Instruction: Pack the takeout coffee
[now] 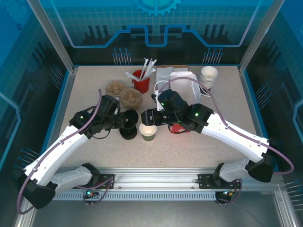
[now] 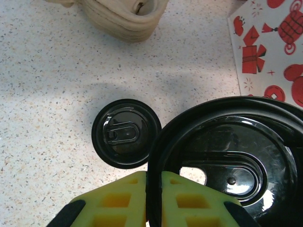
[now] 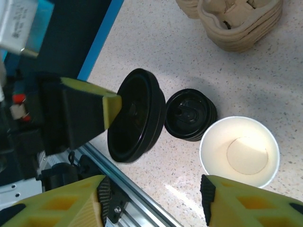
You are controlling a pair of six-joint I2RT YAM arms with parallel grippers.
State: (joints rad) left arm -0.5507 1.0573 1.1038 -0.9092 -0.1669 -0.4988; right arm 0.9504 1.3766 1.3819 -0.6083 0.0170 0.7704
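Observation:
The takeout coffee cup (image 1: 148,132) stands upright at mid-table, olive-brown sides, white inside, with no lid on it. In the right wrist view the cup (image 3: 239,151) sits just beyond the right finger. My left gripper (image 1: 123,118) is shut on the rim of a black plastic lid (image 2: 227,165), held on edge left of the cup. The held lid (image 3: 137,116) hangs above the table. My right gripper (image 3: 154,189) is open with nothing between its fingers, and sits just behind the cup (image 1: 150,117).
A low stack of black lids (image 1: 128,133) lies on the table between the held lid and the cup. Pulp cup carriers (image 1: 123,93), a red cup of straws (image 1: 140,81), the red-and-white bag (image 2: 270,47) and a stack of lidless cups (image 1: 208,76) stand further back.

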